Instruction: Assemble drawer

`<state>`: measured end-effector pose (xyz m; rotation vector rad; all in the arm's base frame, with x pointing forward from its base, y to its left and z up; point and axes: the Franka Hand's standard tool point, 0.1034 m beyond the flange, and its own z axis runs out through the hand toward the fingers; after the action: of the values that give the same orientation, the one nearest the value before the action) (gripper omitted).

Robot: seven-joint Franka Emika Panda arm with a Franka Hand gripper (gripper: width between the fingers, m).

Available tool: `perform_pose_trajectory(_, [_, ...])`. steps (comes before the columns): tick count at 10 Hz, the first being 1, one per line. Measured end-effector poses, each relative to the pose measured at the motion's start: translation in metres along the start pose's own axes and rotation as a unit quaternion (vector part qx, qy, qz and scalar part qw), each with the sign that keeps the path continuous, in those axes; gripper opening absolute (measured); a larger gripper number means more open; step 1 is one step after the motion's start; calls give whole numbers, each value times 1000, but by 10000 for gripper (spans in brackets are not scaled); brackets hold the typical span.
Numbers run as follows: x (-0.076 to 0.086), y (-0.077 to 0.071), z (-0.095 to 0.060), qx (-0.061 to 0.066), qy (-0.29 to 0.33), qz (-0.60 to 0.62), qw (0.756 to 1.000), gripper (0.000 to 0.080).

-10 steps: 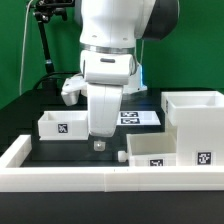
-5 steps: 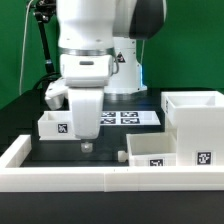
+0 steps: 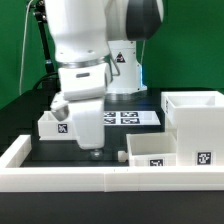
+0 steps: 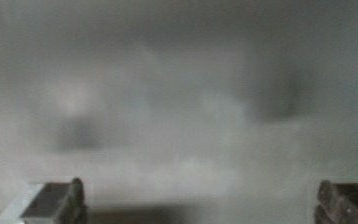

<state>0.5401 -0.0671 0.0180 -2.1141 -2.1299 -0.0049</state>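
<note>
Green backdrop (image 3: 12, 60) behind; black table (image 3: 35, 150) in front, edged along the near side and the exterior view's left by a low white wall (image 3: 60, 180).

Arm (image 3: 85, 45): white, over the middle-left of the table, wrist pointing straight down.

Gripper (image 3: 93, 151): hangs low over bare table, between the two small boxes and holding nothing. Whether its tip touches the table cannot be told. In the wrist view the gripper (image 4: 202, 205) shows its two fingers (image 4: 55, 202) at opposite edges, spread wide with nothing between them. The rest of that view is a grey blur.

Drawer parts, only the rear small box apart:
- Housing (image 3: 195, 118): tall white box, upright at the exterior view's right, open at the top.
- Front small box (image 3: 152, 148): open-top, partly in the housing and against the near wall, with its knob (image 3: 121, 156) toward the exterior view's left and a square tag on the near face.
- Rear small box (image 3: 47, 125): open-top, behind the gripper on the exterior view's left, partly hidden by the arm.

Marker board (image 3: 132, 117): flat on the table behind the gripper, between the rear small box and the housing.
</note>
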Motion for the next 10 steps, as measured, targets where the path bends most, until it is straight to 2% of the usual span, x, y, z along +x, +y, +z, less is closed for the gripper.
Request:
perform_pose_trajectory(4, [41, 5, 8, 4, 2, -19, 1000, 648])
perform_pose_trajectory(8, [38, 4, 8, 5, 3, -18, 1000, 648])
perform_pose_trajectory(10, [47, 2, 12, 3, 5, -11, 1000, 648])
